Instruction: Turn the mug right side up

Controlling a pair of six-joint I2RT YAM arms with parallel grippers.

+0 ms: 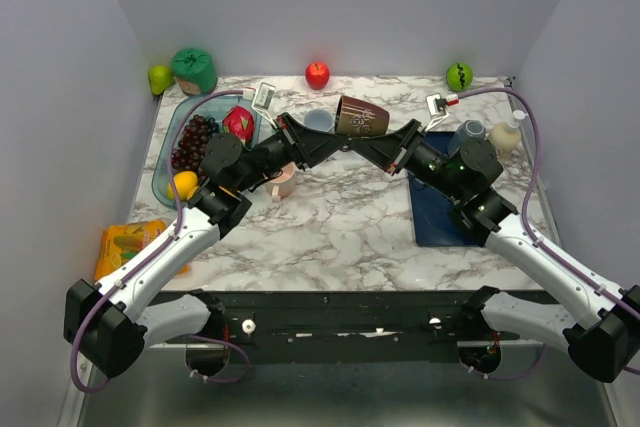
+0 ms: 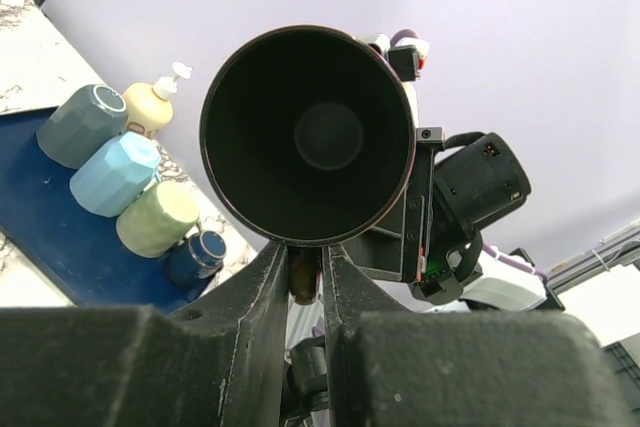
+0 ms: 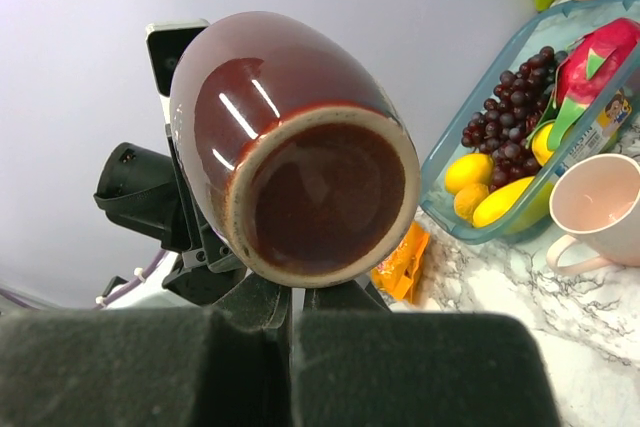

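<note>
Mug (image 1: pixel 362 115) — aloft, sideways, above the tabletop (image 1: pixel 340 217). Right gripper (image 3: pixel 297 297): jaws shut, holding its handle. Left gripper (image 2: pixel 305 282): jaws narrowed about a brown part below the rim, clamp unclear. Risk — a premature right release drops it.

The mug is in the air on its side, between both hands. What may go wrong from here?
The right hand pinches the mug only by its handle, above the table; it may slip and fall.
The left hand is closing below the rim; uneven pulls may twist the mug loose.
The pink cup near the left arm may be hit.
</note>
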